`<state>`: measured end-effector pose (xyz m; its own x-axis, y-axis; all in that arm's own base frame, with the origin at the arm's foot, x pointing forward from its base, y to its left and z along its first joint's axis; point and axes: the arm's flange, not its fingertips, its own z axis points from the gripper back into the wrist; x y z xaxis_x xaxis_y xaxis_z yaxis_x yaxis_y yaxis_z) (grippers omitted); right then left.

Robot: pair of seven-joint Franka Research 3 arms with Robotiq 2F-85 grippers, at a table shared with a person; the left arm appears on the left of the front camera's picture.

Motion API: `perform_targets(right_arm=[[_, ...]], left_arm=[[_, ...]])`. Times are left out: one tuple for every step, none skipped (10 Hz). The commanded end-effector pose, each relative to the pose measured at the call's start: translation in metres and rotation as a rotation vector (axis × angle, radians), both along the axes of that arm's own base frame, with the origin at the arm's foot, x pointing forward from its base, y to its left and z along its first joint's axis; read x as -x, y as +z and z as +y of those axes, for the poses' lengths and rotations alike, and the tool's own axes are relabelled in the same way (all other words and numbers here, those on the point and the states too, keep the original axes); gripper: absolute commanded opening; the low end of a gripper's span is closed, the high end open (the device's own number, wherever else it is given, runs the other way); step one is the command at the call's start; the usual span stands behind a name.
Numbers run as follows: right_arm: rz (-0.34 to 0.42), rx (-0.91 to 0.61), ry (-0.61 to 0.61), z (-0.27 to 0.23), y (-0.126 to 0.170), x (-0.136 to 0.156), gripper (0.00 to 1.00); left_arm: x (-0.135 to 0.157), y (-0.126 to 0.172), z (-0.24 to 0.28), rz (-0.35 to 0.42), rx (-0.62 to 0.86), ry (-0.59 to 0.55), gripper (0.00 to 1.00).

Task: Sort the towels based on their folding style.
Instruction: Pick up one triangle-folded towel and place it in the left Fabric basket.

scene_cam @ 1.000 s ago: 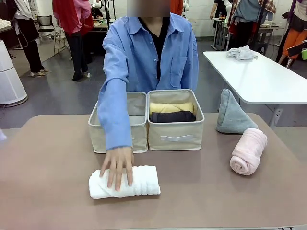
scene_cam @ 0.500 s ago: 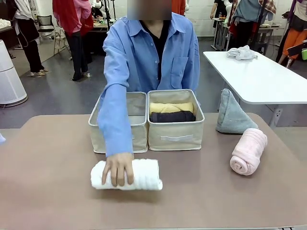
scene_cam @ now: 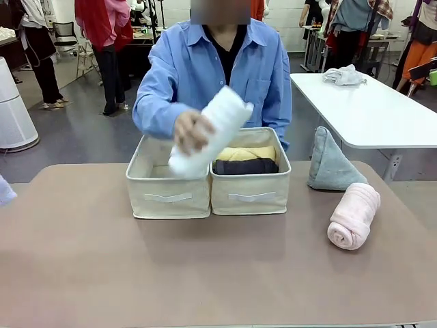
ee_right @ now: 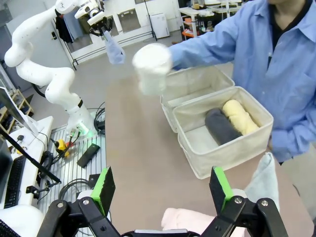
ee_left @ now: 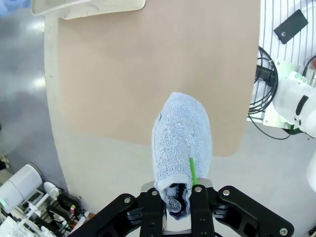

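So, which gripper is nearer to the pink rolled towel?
Right. The right gripper hangs open high above the table, off to the right of the pink rolled towel; the left gripper, shut on a light-blue towel, is at the table's opposite side.

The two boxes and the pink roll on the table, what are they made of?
Left box and right box: likely beige woven fabric, matte, over a stiffener; the walls stand straight, with sewn strap handles. Pink roll: soft terry cloth, it seems; fuzzy, ribbed surface, no shine. The fibre itself cannot be told.
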<state>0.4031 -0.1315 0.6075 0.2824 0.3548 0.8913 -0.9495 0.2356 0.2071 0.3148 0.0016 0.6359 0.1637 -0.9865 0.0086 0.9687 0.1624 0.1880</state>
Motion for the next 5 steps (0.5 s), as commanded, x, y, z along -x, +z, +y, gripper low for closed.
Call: perform_targets(right_arm=[[-0.006, -0.008, 0.005, 0.001, 0.000, 0.000, 1.00], [-0.006, -0.008, 0.005, 0.001, 0.000, 0.000, 1.00], [-0.006, -0.008, 0.005, 0.001, 0.000, 0.000, 1.00], [-0.006, -0.008, 0.005, 0.001, 0.000, 0.000, 1.00], [-0.006, -0.008, 0.005, 0.001, 0.000, 0.000, 1.00]], left_arm=[[-0.017, 0.025, -0.032, -0.045, -0.033, -0.063, 0.16], [-0.028, 0.038, -0.053, -0.072, -0.047, -0.102, 0.16], [-0.051, 0.054, -0.081, -0.075, -0.051, -0.158, 0.16], [-0.073, 0.065, -0.108, -0.072, -0.037, -0.207, 0.16], [-0.093, 0.072, -0.133, -0.062, -0.022, -0.245, 0.16]])
